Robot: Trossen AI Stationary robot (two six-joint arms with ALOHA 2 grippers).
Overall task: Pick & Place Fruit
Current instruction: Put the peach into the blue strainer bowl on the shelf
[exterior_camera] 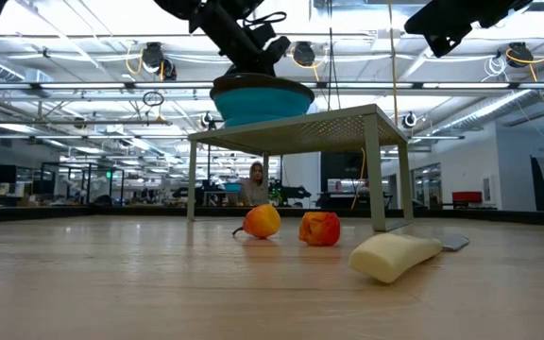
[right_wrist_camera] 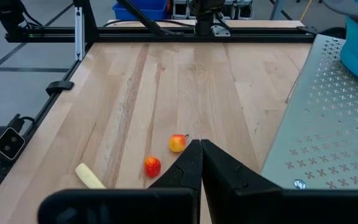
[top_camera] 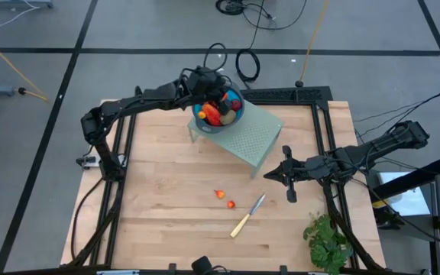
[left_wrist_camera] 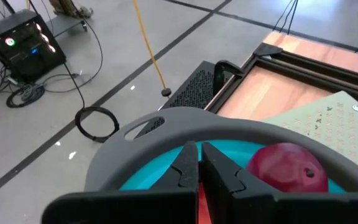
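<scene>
Left gripper (top_camera: 214, 98) hangs over the blue bowl (top_camera: 202, 120), jaws pressed together, empty; right gripper (top_camera: 287, 177) waits over bare table (top_camera: 166, 176) beside the stand, jaws also pressed together, holding nothing. Most fruit is piled in the bowl on the green perforated stand (top_camera: 254, 137), a dark red ball (left_wrist_camera: 288, 167) visible right by the left jaws. Two small orange-red pieces (top_camera: 221, 194) (top_camera: 231, 204) lie loose on the table, close together, just beside the knife (top_camera: 247, 216). Risks, as I judge: bowl sits near the stand's corner, so a push from the left arm could slide or tip it and spill the pile; the loose pieces are tiny and round, likely to roll or squirt out of a pinch; a reach for them could clip the knife blade lying next to them. The stand's legs and edge sit between the bowl and the loose pieces, so any carry must go up and over. Leafy bunch (top_camera: 327, 243) sits at the table's near right corner, well apart.
</scene>
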